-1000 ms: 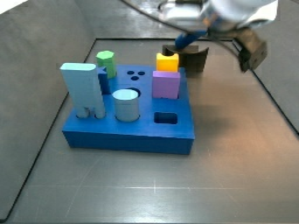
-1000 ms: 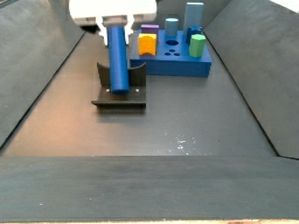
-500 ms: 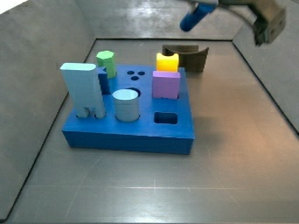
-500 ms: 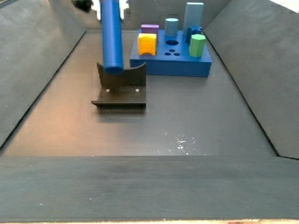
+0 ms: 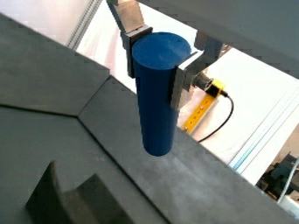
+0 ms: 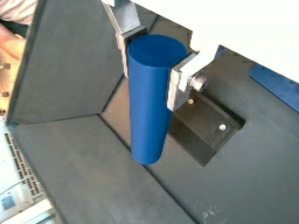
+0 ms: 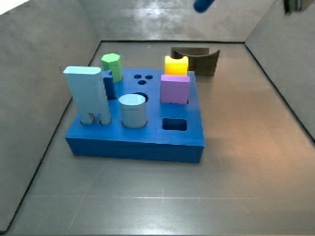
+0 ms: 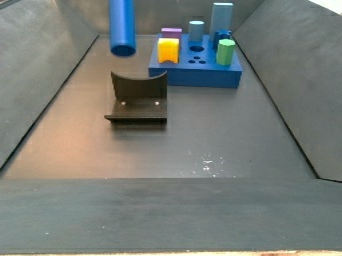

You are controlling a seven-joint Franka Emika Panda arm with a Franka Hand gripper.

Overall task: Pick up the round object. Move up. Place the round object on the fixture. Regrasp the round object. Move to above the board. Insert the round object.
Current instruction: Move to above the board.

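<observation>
The round object, a long dark blue cylinder, is held near its top end, shown in both wrist views (image 5: 156, 101) (image 6: 147, 105). My gripper (image 5: 158, 63) (image 6: 153, 59) is shut on it, a silver finger on each side. In a side view the cylinder (image 8: 122, 25) hangs upright, high above the dark fixture (image 8: 138, 100); its upper part and the gripper are out of frame. In a side view only its lower tip (image 7: 204, 5) shows at the top edge. The fixture (image 7: 197, 60) stands empty behind the blue board (image 7: 135, 138) (image 8: 201, 75).
On the board stand a pale blue block (image 7: 87, 92), a pale blue short cylinder (image 7: 133, 111), a green cylinder (image 7: 110, 64), a purple block (image 7: 175, 89) and a yellow peg (image 7: 178, 64). Dark sloped walls (image 8: 40, 90) enclose the floor.
The gripper has risen straight up with the round object, off the fixture. It has left the top of both side views; only the cylinder's lower part still shows.
</observation>
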